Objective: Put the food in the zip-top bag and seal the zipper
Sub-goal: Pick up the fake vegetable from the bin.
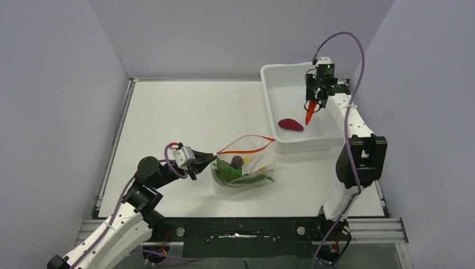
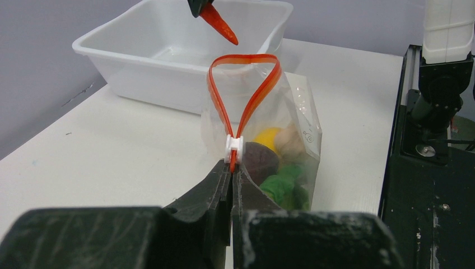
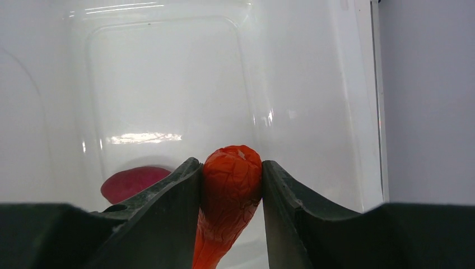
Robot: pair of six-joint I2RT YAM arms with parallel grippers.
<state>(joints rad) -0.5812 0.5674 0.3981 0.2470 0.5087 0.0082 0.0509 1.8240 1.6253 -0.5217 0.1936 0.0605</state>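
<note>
1. Sitting on the white worktop (image 1: 185, 112) just in front of the tub, the clear soft plastic zip-top bag (image 1: 255, 162) has its mouth gaping, and the thin red-orange zipper strip (image 2: 246, 106) makes an open loop. Inside there are green leafy bits, a yellow lump, a beige piece and a dark maroon one.
2. The left tool (image 2: 232, 171) is pinched shut on the zipper's end, right by the little white slider (image 2: 233, 147), which props the mouth up.
3. The right tool (image 3: 231, 164) is clamped on the fat end of the orange-red cone-shaped toy food (image 3: 221, 235), tip hanging down, above the white rigid plastic tub (image 1: 302, 145).
4. A dark pinkish-maroon lump (image 1: 290, 124) lies in the tub.
5. My read is that we're mid-loading, with the cone lifted but not bagged. Next it needs carrying over that loop and dropping tip-first. The opening's narrow, so lining it up matters. After that comes the maroon lump, then zipping up.
</note>
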